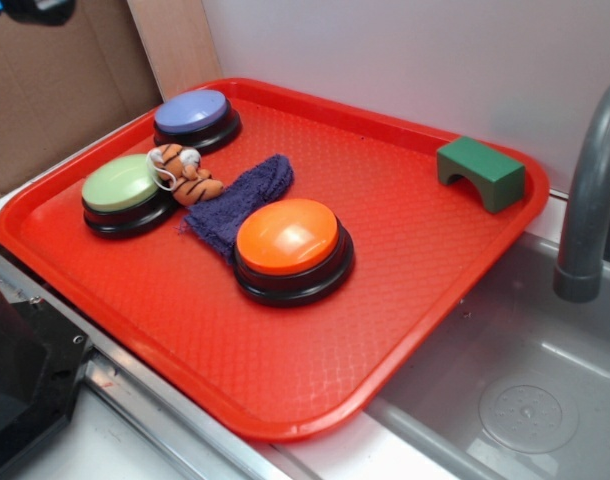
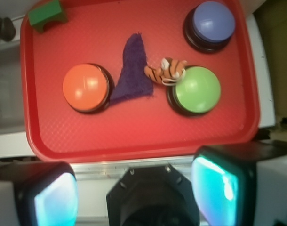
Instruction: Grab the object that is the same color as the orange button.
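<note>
One plush tiger [image 2: 165,71] lies on the tray [image 2: 134,136], well beyond the empty, parted jaws

From my remote station, I see a plain white wall [image 1: 405,60] behind the work area. At the upper left, a brown cardboard panel [image 1: 55,90] leans beside a lighter wood-toned board [image 1: 170,40]. At the right, a grey sink basin [image 1: 515,380] sits recessed in the counter [image 1: 335,455], with a round drain [image 1: 528,415] in its floor. A grey faucet pipe [image 1: 590,190] curves over the basin. A metal rail [image 1: 135,385] runs along the counter's front edge. Lighting is even and diffuse, giving soft highlights and faint shadows. I cannot see any window or floor.
</note>
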